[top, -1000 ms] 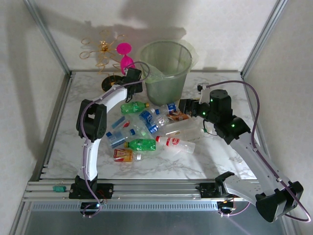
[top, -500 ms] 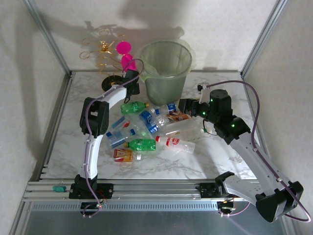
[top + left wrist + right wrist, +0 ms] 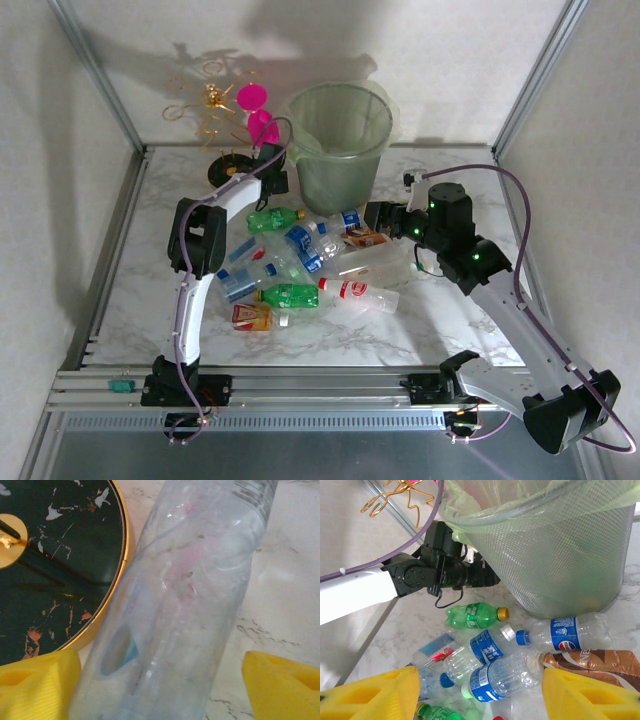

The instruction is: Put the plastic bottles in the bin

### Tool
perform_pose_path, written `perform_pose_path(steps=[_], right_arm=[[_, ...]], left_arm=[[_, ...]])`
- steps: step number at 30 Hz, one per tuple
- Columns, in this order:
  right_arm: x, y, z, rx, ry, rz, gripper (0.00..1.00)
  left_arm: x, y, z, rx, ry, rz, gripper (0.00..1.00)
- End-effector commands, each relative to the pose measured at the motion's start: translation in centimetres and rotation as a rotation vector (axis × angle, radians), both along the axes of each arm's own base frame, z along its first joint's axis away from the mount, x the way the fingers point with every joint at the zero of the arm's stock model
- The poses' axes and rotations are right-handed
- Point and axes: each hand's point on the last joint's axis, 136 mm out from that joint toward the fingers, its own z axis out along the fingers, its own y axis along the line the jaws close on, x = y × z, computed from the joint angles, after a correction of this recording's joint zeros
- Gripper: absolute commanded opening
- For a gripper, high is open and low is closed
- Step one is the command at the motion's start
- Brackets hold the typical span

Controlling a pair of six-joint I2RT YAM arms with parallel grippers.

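One clear plastic bottle (image 3: 190, 580) lies on the worktop (image 3: 295, 570) between the fingers of your left claw (image 3: 160, 685). That claw stands open, one finger at the bottle's side and the other apart from it, so nothing is gripped. Just left of that claw sits a black gold-rimmed disc (image 3: 50, 555). The bin (image 3: 560, 555) stands upright ahead of your right claw (image 3: 480, 695), whose jaws are spread and empty above the heap of bottles (image 3: 505, 675). I judge the task far from done: the whole heap lies outside the bin, and the bin's contents cannot be made out.
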Motion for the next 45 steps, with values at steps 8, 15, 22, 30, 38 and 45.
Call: perform_pose_path(steps=[8,15,22,30,38,45], right_arm=[[-0.1,0.6,0.2,0.017,-0.009,0.022,0.66],[-0.3,0.5,0.1,0.009,-0.009,0.027,0.66],[-0.3,0.5,1.1,0.014,-0.029,0.03,0.66],[-0.5,0.6,1.2,0.019,-0.03,0.039,0.66],[-0.6,0.6,1.6,0.025,-0.042,0.039,0.66],[-0.9,0.4,1.7,0.033,-0.046,0.035,0.66]], left_arm=[[-0.4,0.1,-1.8,0.001,0.046,-0.031,0.64],[-0.8,0.1,-1.7,0.0,0.05,-0.037,0.58],[-1.8,0.0,0.3,-0.015,0.019,-0.033,0.55],[-3.2,-0.7,4.1,-0.029,-0.036,-0.045,0.51],[-4.2,-1.4,7.0,-0.041,-0.078,-0.056,0.51],[-5.8,-2.8,8.4,-0.079,-0.074,-0.082,0.51]])
